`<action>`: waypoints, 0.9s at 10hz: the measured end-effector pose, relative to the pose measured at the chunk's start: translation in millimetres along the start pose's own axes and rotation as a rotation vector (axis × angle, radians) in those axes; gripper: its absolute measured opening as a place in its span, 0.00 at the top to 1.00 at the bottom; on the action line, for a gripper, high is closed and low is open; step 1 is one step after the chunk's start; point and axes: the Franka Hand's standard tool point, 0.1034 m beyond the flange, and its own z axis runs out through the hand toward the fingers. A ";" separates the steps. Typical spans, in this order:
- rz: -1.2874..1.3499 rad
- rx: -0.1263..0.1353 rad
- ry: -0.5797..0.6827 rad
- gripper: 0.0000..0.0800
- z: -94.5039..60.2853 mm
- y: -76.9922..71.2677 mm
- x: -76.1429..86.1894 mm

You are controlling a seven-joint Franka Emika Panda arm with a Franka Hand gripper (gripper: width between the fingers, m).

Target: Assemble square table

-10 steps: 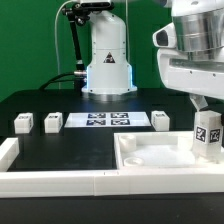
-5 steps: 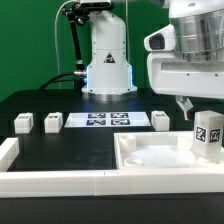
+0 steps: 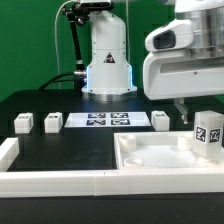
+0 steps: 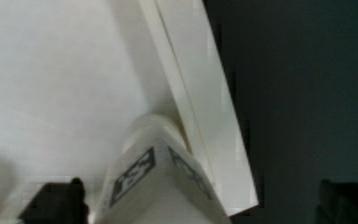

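White plastic parts are lying on the black tabletop (image 3: 70,150). At the exterior view's left, a short white tagged block leg (image 3: 22,123) and a second leg (image 3: 52,122) are lying side by side. The flat white marker board (image 3: 105,121) is lying next, then a third leg (image 3: 161,120). The white square slab (image 3: 150,158) is sitting rimmed underside up at the right, and a fourth leg (image 3: 208,133) is standing upright in its near right corner. The gripper (image 4: 202,202) is hovering over that leg, its fingers (image 4: 59,200) spread wide and gripping nothing.

Green wall (image 3: 30,35) behind; black table (image 3: 70,150) in front; even lighting.
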 end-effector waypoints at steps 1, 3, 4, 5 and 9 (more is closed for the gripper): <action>-0.070 -0.001 0.000 0.19 0.3 1.0 0.2; -0.205 -0.001 -0.001 0.19 0.7 1.0 0.1; -0.347 -0.029 0.028 0.19 0.6 2.1 4.1; -0.440 -0.046 0.044 0.19 1.6 2.4 5.6; -0.736 -0.077 0.067 0.19 -2.8 6.4 14.6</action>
